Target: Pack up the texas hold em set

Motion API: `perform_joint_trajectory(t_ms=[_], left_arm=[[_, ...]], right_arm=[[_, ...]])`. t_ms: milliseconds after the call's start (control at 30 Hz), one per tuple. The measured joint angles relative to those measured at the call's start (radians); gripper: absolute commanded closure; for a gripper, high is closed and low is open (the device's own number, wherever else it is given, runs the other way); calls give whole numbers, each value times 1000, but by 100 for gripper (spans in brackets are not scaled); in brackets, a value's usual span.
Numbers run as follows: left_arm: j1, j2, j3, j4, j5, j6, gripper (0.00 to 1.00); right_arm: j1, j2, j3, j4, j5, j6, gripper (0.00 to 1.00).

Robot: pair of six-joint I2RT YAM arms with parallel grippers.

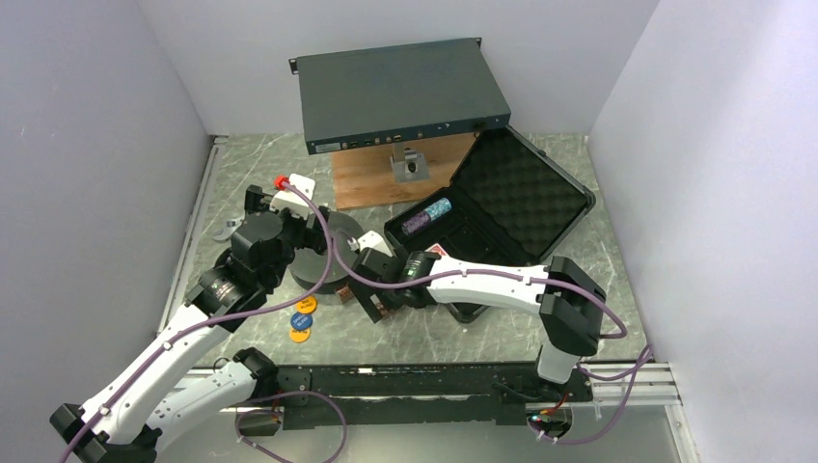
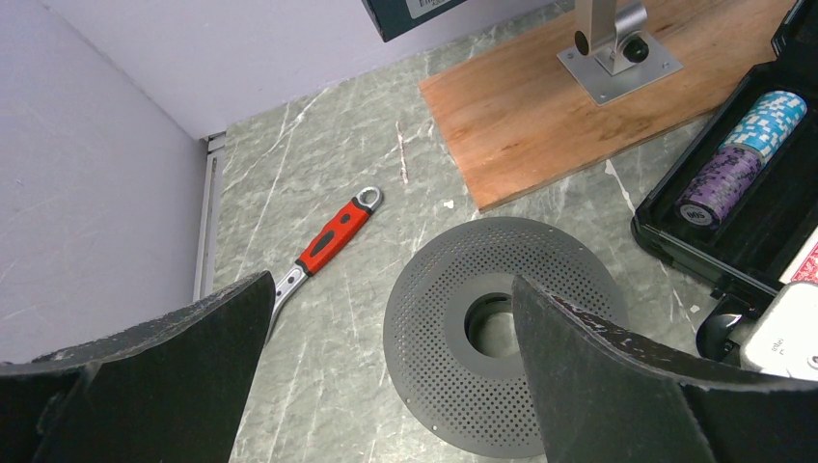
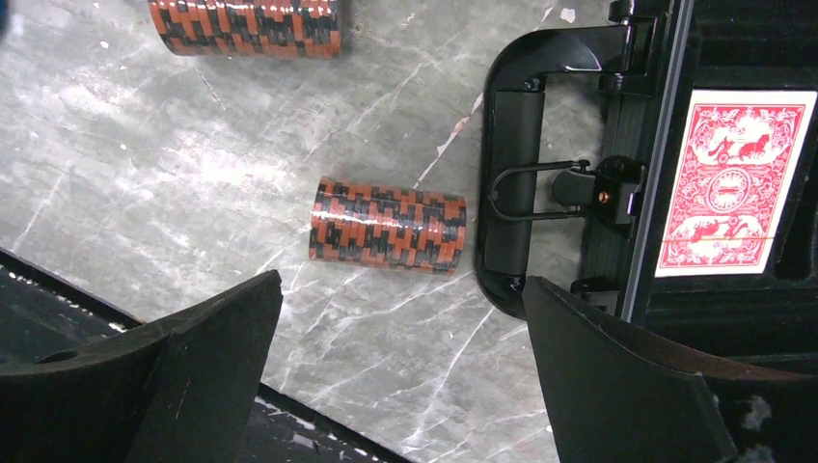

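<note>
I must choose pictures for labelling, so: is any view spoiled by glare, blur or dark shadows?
Top external: soft even light, no hard shadows, all sharp. Left wrist: spool and wrench sharp; the left gripper is only a dark shape, little detail. Right wrist: pale sheen on the table, small highlights on the chip stack; the card deck is readable.

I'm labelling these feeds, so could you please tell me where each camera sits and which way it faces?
Top external: fixed above and behind the bases, looking down at the table; left arm and right arm show.
Left wrist: on the left arm, facing down at the spool and wrench; open left tool shows.
Right wrist: on the right arm, facing down at a brown chip stack by the case handle; open right tool shows.
Shared: top external and right wrist both see the red card deck.
</note>
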Motion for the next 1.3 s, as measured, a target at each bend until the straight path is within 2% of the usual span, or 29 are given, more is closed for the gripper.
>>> perform_joint_trajectory(t_ms=[600, 767, 900, 1067, 1167, 1300], left_arm=[[0, -4, 0, 0, 8, 0, 0], [0, -15, 0, 0, 13, -1, 0], [0, -17, 0, 0, 15, -1, 0], [0, -17, 0, 0, 15, -1, 0], [0, -17, 0, 0, 15, -1, 0], [0, -17, 0, 0, 15, -1, 0]], right_arm=[[-28, 143, 71, -11, -26, 81, 1], [-29, 165, 67, 3, -43, 84, 5], [-29, 178, 60, 6, -50, 89, 17], [-29, 180, 52, 6, -50, 90, 43], [-29, 180, 52, 6, -49, 93, 50], [-29, 179, 53, 6, -39, 95, 51]])
